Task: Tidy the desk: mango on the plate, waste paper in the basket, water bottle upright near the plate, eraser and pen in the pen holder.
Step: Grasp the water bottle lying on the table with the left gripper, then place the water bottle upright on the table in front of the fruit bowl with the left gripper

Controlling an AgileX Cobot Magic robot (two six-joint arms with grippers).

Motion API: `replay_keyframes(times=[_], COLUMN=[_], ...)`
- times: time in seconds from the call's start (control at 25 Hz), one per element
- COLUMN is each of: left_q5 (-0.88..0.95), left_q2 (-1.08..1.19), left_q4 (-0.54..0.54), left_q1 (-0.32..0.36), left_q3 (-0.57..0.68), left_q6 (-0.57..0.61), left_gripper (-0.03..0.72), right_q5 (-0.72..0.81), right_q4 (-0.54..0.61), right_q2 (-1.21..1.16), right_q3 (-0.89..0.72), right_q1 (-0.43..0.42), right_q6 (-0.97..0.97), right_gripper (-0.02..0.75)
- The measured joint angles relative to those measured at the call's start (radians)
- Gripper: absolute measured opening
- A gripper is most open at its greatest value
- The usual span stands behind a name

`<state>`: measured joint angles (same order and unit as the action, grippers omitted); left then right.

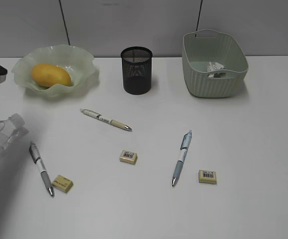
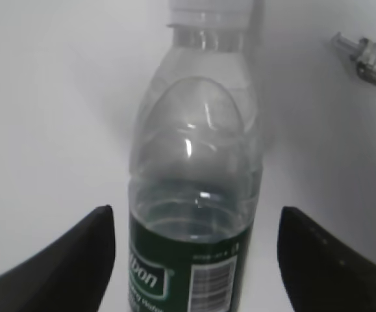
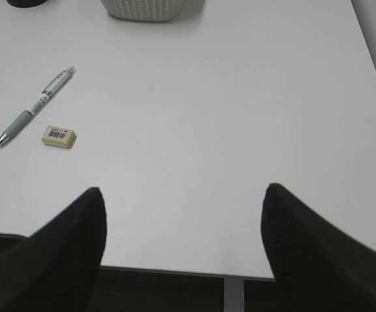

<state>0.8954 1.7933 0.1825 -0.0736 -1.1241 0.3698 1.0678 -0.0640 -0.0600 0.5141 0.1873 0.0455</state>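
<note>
Plain white desk (image 1: 148, 214) below a grey wall. At its left edge, water bottle (image 2: 194, 195) apparently on its side, white cap (image 2: 207, 10) aimed toward the far side, dark label end closest to the wrist camera. Around the label end, left gripper (image 2: 194, 224) spread wide, fingers (image 2: 64, 260) clear of the plastic on both sides, nothing gripped yet. For a good pick, as a judgement: close squarely across the labelled body, not the thin domed shoulder; squeeze gently, since soft plastic probably dents and slips; lift, swing the cap upward, then set the base flat just beside the plate (image 1: 86, 64), clear of its wavy rim. Mind the pen (image 1: 41, 169) lying just right of the bottle. Farther out, mango (image 1: 50, 74) already on the plate, waste paper (image 1: 214, 67) in the basket (image 1: 233, 82) at far right, pen holder (image 1: 136, 74) between them, and more pens and erasers loose on the desk. Over the near right edge, right gripper (image 3: 184, 201) wide apart and empty.
</note>
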Motion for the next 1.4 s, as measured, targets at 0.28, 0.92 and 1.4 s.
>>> replay_keyframes(times=[0.28,0.92,1.4], left_q5=[-0.001,-0.049,0.042], left_q2=[0.097,0.176,0.172], left_q4=[-0.019,-0.071,-0.168], left_q1=[0.021,0.051,0.055], left_q3=[-0.020,-0.039,-0.104], left_q6=[0.062,0.117,0.067], left_gripper=[0.593,0.548,0.508], right_q5=[0.000,-0.001,-0.001], right_q4=[0.000,0.001,0.005], right_q2=[0.000,0.000,0.000], right_q3=[0.000,0.000,0.000], right_q1=[0.000,0.000,0.000], right_q6=[0.000,0.001,0.001], right_gripper=[0.585,0.585,0.585])
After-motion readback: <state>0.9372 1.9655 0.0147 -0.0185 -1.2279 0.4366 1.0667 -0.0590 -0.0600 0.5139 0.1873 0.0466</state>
